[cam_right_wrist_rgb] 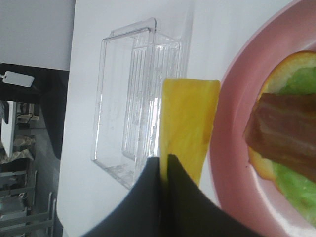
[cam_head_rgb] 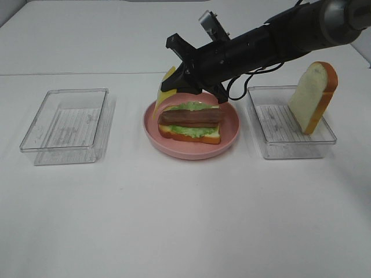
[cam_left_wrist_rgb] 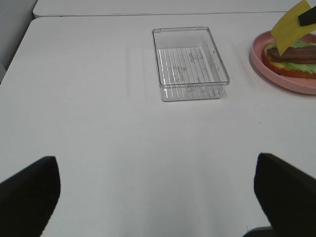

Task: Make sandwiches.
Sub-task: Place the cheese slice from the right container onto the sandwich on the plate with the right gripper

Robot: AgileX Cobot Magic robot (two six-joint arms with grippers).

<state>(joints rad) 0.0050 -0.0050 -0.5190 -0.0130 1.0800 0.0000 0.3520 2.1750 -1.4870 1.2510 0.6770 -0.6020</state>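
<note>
On the round pink plate lies a partial sandwich: a bread slice with orange-brown crust, green lettuce and reddish-brown meat strips on top. My right gripper reaches across from the right and is shut on the yellow cheese square, holding it on edge above the plate's far left rim. The cheese hangs beside the meat in the right wrist view. A second bread slice stands upright in the right tray. My left gripper is open and empty, high over bare table.
A clear plastic tray stands empty at the left; it also shows in the left wrist view and the right wrist view. The plate and sandwich show at the left wrist view's edge.
</note>
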